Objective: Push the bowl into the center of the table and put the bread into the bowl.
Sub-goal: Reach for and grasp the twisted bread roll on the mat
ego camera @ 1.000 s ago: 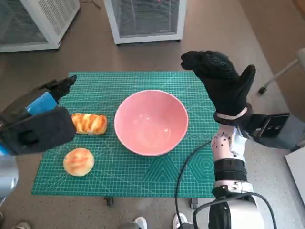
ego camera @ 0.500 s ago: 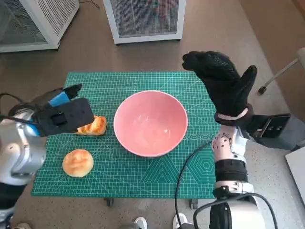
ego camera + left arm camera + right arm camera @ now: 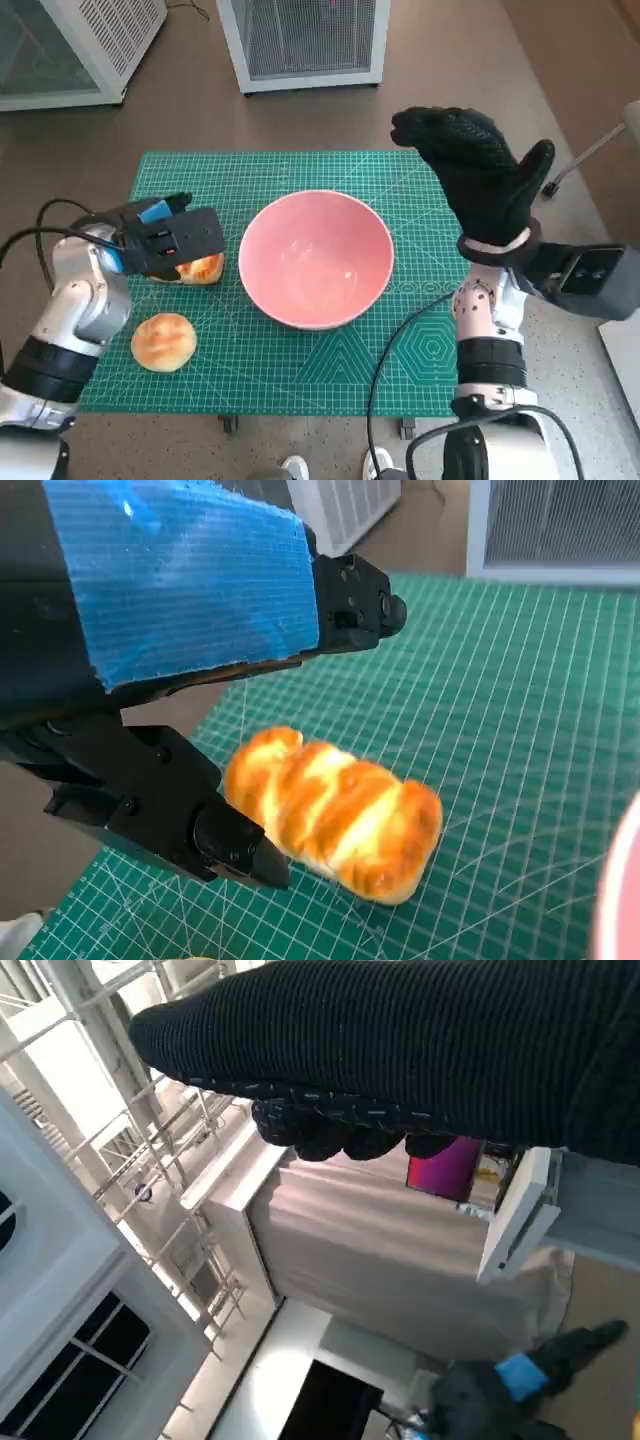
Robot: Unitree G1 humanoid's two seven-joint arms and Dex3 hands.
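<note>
Left hand (image 3: 165, 240) has dropped over bread (image 3: 200, 268) on green mat (image 3: 330, 370)

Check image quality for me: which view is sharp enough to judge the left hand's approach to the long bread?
Left wrist view: long bread sharp, evenly lit, left hand crisp. Head view: clear but wide-angle, and the hand covers part of the bread. Right wrist view: right hand dark against metal framing and a pale curtain; no table visible.
</note>
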